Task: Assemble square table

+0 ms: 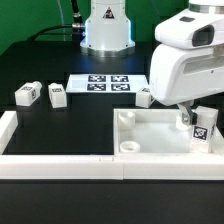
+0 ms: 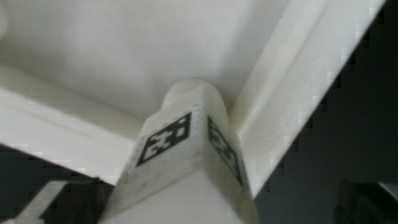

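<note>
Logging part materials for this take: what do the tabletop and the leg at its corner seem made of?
Tabletop: probably plastic, matte white; even colour, no glare, rounded raised rim. Leg: seemingly the same matte white plastic, smooth faces, with a black-white printed tag, likely paper, on its side.

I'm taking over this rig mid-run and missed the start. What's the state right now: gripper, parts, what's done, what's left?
Gripper: open at the leg, at the tabletop corner on the exterior view's right.
Loose: leftmost leg and second leg lie at the exterior view's left; third leg lies beside the marker board.
Done: one leg brought to its corner; whether it is seated cannot be told.
Left: fix this leg, then fit the other three.
</note>
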Robot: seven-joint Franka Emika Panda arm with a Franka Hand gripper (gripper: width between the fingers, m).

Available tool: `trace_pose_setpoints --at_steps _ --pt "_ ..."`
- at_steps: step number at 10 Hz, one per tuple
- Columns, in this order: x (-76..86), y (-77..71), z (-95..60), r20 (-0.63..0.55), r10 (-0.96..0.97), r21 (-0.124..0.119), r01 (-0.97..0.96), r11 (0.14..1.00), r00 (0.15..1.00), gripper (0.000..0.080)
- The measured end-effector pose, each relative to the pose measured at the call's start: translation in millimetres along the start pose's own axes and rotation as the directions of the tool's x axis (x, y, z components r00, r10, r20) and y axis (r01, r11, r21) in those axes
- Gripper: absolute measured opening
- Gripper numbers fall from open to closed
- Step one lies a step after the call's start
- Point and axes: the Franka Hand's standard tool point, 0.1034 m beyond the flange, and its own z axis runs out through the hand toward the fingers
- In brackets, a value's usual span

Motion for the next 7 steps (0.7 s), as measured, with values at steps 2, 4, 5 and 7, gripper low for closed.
trace_pose_setpoints --at_steps 2,4,5,7 --pt "0.2 1.1 -0.6 0.0 -0.108 -0.002 0.108 0.994 0.994 0.0648" --pt "-0.8 4.1 -0.7 0.005 -0.242 -0.011 0.242 0.97 0.97 0.0648" --pt "-0.9 4.2 -0.6 0.005 -0.24 -0.01 0.24 0.971 0.971 0.0526" --pt "-0.9 4.4 -0.6 0.005 -0.239 -0.01 0.239 0.971 0.971 0.0387"
